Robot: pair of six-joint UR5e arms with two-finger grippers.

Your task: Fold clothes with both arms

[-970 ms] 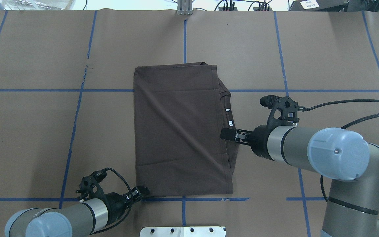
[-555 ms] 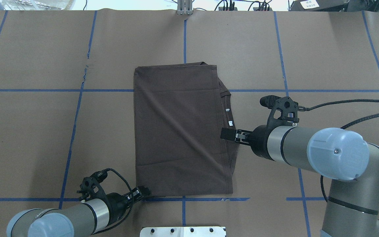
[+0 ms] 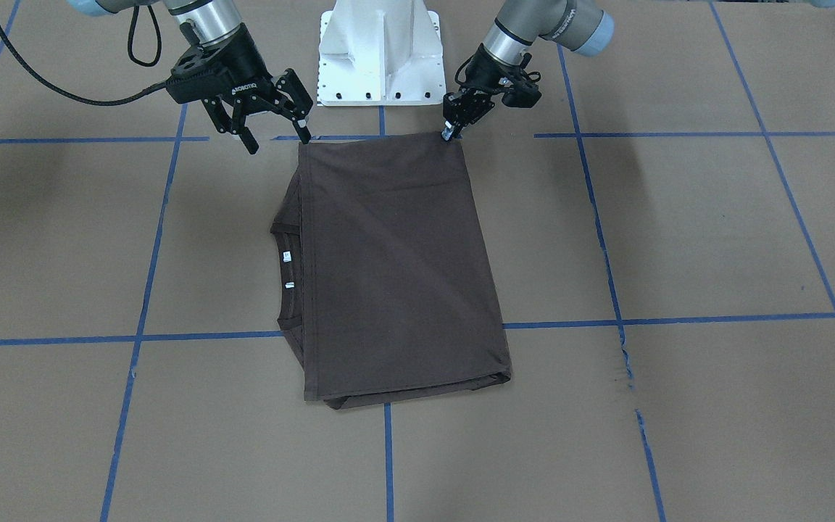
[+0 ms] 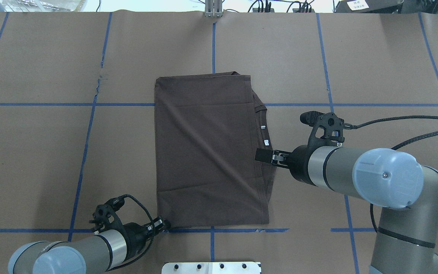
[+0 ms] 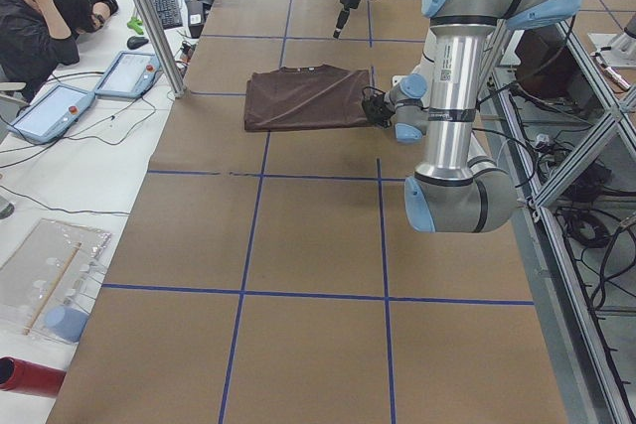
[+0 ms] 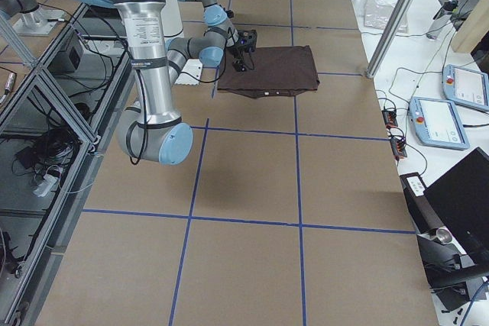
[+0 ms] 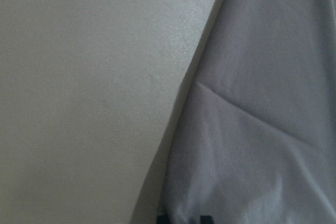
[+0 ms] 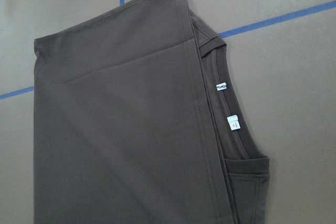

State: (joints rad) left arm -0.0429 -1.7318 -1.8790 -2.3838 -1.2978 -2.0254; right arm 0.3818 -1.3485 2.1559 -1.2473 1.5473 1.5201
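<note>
The dark brown T-shirt (image 4: 207, 152) lies folded into a flat rectangle in the middle of the table (image 3: 388, 275). Its ribbed collar and white neck tags (image 8: 233, 123) stick out along its right edge. My left gripper (image 4: 162, 224) is low at the shirt's near left corner. In the front view (image 3: 449, 133) its fingers are pinched together on that corner. The left wrist view is partly filled with cloth (image 7: 262, 103). My right gripper (image 3: 277, 141) is open and empty. It hovers above the table by the shirt's right edge.
The white pedestal base (image 3: 381, 51) stands just behind the shirt's near edge. Blue tape lines (image 4: 86, 144) cross the brown table cover. A seated operator (image 5: 50, 7) and tablets (image 5: 60, 111) are beyond the table's far edge.
My left gripper has stayed in place and its fingers have narrowed onto the shirt's corner. My right arm has barely moved.
</note>
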